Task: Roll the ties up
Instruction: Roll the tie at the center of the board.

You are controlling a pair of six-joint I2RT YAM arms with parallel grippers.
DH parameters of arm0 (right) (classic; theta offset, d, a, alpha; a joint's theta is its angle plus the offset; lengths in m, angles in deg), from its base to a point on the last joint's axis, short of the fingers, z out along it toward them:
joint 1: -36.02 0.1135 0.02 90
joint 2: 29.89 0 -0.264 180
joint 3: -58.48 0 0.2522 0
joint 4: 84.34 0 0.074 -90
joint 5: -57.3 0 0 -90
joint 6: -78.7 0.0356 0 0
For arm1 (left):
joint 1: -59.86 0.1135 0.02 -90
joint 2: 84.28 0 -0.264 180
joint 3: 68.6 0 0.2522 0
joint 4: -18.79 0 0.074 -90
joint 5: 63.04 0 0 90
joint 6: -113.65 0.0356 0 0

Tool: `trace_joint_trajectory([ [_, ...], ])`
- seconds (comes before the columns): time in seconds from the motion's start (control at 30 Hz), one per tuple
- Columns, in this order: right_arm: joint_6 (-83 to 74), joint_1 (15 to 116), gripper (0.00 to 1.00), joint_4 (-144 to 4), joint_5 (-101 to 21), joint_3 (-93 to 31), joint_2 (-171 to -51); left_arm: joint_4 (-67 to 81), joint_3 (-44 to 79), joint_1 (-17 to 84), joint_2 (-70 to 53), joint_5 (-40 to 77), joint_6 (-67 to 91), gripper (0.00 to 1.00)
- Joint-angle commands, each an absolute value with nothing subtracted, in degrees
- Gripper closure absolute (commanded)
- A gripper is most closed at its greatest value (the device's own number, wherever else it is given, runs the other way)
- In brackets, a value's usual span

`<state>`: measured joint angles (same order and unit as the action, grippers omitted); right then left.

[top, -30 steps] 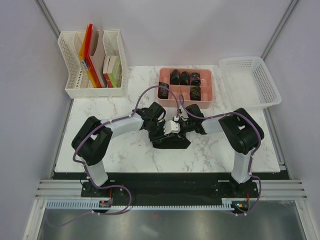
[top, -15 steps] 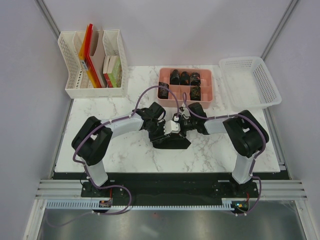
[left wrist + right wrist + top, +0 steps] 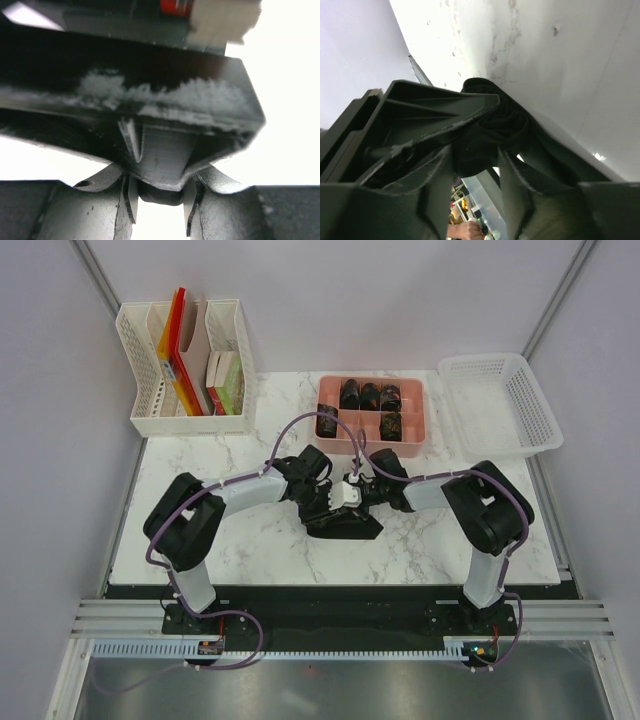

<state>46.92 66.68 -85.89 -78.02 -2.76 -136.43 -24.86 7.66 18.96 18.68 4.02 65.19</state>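
**Both arms meet over one tie at mid-table**

You have the two arms reaching in from either side, so that the left gripper (image 3: 330, 498) and the right gripper (image 3: 362, 495) come together near the centre of the marble table (image 3: 230, 455). The tie (image 3: 345, 525) lies there as a dark heap, directly under and just in front of both grippers.

In the right wrist view, your right gripper is closing its fingers on a bunched, partly coiled piece of that dark fabric, just above the tabletop.

In the left wrist view, your left gripper's jaws stand narrow with something dark between the tips. A black block fills most of that view, and you cannot tell whether the jaws are pinching fabric or a part of the other arm.

Behind the grippers, the pink tray (image 3: 372, 380) holds several rolled ties (image 3: 368, 395) in its compartments. A white basket (image 3: 530, 410) sits to the right of the tray, and a white file rack (image 3: 140, 370) stands at the far left corner.
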Motion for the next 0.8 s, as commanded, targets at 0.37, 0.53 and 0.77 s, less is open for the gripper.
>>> trace_joint_trajectory([
  [0.37, 31.1, 65.2, 1.00, -67.8, -73.1, -5.5, -138.5, -28.5, 2.0, 18.6, 24.2, 3.8, 63.6, 0.59],
  [0.53, 27.0, 64.6, 1.00, -65.7, -72.3, -5.6, -140.5, -27.1, 1.5, 20.8, 18.7, 0.2, 63.1, 0.49],
  [0.77, 24.0, 64.6, 1.00, -65.3, -71.5, -5.9, -143.3, -24.4, 0.0, 20.8, 9.4, -5.4, 64.2, 0.35],
])
